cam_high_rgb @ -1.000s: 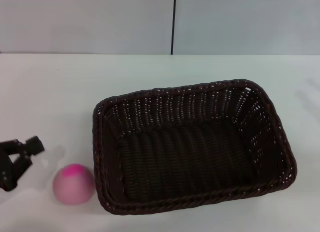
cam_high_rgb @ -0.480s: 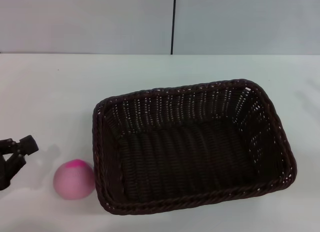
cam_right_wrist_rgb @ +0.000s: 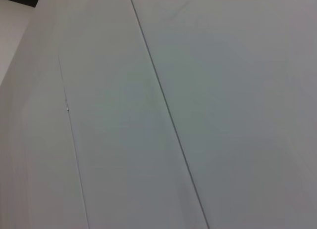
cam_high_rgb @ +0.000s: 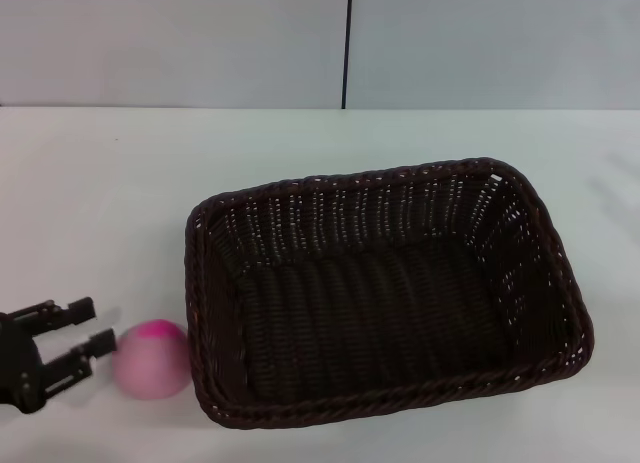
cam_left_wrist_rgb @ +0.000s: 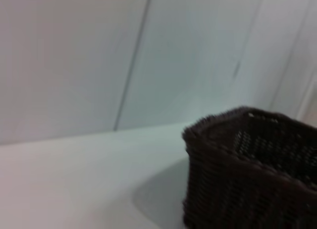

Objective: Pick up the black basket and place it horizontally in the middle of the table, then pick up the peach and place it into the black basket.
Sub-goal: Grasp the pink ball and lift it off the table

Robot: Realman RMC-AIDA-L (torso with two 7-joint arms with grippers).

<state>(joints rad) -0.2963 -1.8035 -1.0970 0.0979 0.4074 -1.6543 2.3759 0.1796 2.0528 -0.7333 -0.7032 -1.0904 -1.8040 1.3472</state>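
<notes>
Left hand (cam_high_rgb: 88, 335) swung toward peach (cam_high_rgb: 151, 358), fingers slightly open, just beside it; black basket (cam_high_rgb: 385, 288) empty

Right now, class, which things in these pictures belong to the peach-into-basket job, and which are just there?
Part of the job:
black basket, in place on the table
peach, beside the basket
left end effector, open at the peach

Just there:
grey wall behind; nothing else lying about
</notes>
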